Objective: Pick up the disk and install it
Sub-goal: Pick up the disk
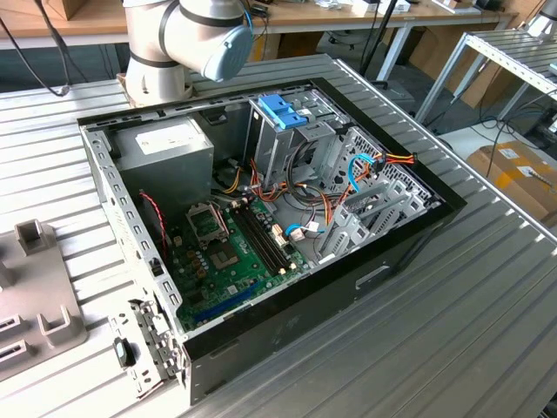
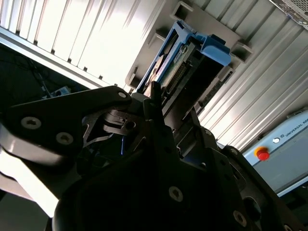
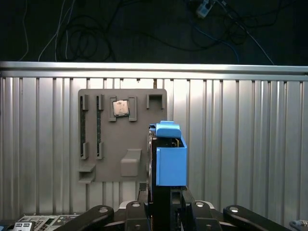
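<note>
**Inspector:** The disk hung on edge above the tray. It no longer rested in the tray but hung clear. The gripper had its fingers closed narrowly on it.

**Clerk:** Recommendation?

**Inspector:** In my judgement, carry it to the computer case and keep it upright. The open computer case stood beside the tray.

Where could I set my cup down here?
The ribbed table is bare between the open computer case and the exterior view's right edge. Inside the case, cables and motherboard crowd everything. The grey holder tray takes the exterior view's left.
</note>
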Controlling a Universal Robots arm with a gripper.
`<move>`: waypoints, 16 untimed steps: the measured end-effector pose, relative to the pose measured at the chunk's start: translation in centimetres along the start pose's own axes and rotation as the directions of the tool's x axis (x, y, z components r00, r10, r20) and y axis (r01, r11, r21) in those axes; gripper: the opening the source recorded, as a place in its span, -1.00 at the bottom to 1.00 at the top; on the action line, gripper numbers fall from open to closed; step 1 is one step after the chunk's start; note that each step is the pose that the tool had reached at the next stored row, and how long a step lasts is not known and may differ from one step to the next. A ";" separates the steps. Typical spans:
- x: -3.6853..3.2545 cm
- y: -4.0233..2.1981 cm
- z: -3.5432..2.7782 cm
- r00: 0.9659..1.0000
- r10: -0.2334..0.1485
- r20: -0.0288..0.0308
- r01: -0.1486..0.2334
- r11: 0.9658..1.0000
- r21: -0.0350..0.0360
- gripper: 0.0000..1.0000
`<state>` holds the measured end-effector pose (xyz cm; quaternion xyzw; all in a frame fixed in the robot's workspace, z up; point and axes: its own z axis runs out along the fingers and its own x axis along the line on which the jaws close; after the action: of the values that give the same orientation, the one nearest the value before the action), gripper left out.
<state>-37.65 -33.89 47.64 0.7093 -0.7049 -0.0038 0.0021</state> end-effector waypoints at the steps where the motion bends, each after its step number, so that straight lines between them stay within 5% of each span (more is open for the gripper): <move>1: 0.00 -0.12 0.00 1.000 0.000 0.000 0.000 1.000 0.000 -0.30; 16: 0.02 -2.80 -0.02 1.000 0.000 0.000 0.000 1.000 0.000 -0.30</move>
<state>-34.85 -33.89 47.64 0.7093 -0.7049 -0.0038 0.0021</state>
